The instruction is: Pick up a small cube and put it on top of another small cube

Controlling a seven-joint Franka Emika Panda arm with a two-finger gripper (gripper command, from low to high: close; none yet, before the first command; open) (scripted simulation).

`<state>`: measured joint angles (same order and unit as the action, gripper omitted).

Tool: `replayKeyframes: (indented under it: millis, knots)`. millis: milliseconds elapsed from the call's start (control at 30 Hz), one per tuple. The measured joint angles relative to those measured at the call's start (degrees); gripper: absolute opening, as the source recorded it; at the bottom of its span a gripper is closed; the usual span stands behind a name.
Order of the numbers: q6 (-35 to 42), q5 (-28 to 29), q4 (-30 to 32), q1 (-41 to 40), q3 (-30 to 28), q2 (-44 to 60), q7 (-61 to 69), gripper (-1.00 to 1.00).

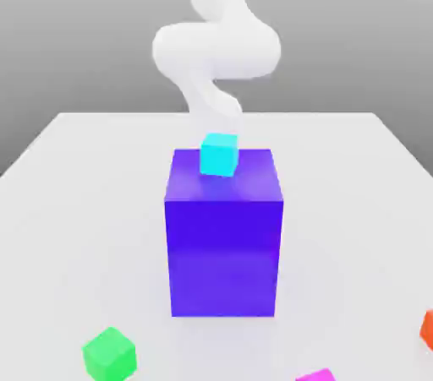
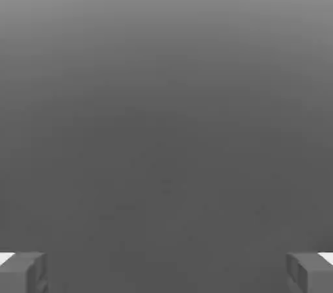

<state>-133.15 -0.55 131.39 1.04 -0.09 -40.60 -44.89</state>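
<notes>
You have a tall purple block (image 1: 223,240) standing upright near the middle of the white table (image 1: 76,193), its long axis vertical and one broad face turned squarely toward the exterior camera. On its top face sits a small cyan cube (image 1: 219,155), resting flat toward the back edge and about centred across the block's width. The cube has no long axis to speak of; its sides look equal, and its front face points toward the camera, lined up with the block's front.

Three more small cubes lie on the table in front of the block, well apart from it: a green cube (image 1: 109,354) toward the exterior view's left, turned so a corner faces the camera; a magenta cube (image 1: 316,375) cut off by the lower edge of the frame; and an orange cube (image 1: 427,329) cut off at the exterior view's right.

The white arm (image 1: 216,46) rises behind the block. In the hand view your gripper (image 2: 166,272) is spread wide, its two fingertips (image 2: 23,272) far apart with nothing between them but grey background.
</notes>
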Motion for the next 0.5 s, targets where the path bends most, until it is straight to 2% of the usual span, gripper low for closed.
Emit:
replayKeyframes:
  millis: [500]
  knots:
    - [-8.22,-2.24,-2.37,4.72,1.52,31.52,4.88,0.00]
